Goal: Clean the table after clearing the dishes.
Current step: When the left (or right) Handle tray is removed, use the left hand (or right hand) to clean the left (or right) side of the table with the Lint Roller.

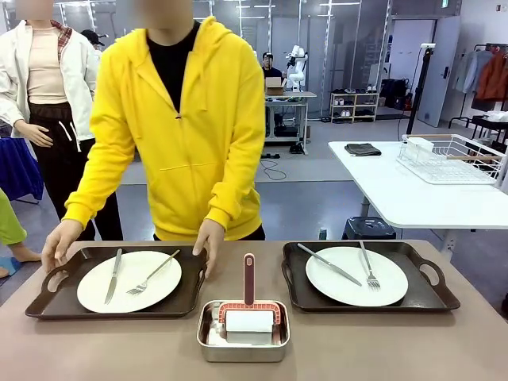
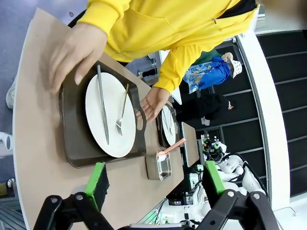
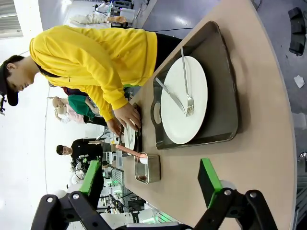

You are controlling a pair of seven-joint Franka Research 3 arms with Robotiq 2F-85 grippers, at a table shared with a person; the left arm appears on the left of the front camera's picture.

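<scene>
Two round white dinner plates, each with a steel knife and fork, sit on dark brown handled trays on the matte taupe-brown surface (image 1: pixel 119 349): the left plate (image 1: pixel 159 294) on the left tray (image 1: pixel 182 298), the right plate (image 1: pixel 333 290) on the right tray (image 1: pixel 432 302). A person in a yellow hoodie has one hand (image 1: pixel 60 240) and the other hand (image 1: pixel 209 238) on the left tray's ends. A small steel pan (image 1: pixel 242 349) sits near, between the trays. The left gripper (image 2: pixel 156 179) and right gripper (image 3: pixel 151 175) hang released and empty.

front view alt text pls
Person in a yellow hoodie touches both ends of the left dark brown handled tray on a taupe table; it and the right tray each bear a round white plate, knife and fork. Between them, a steel pan holds a red-handled roller.
</scene>
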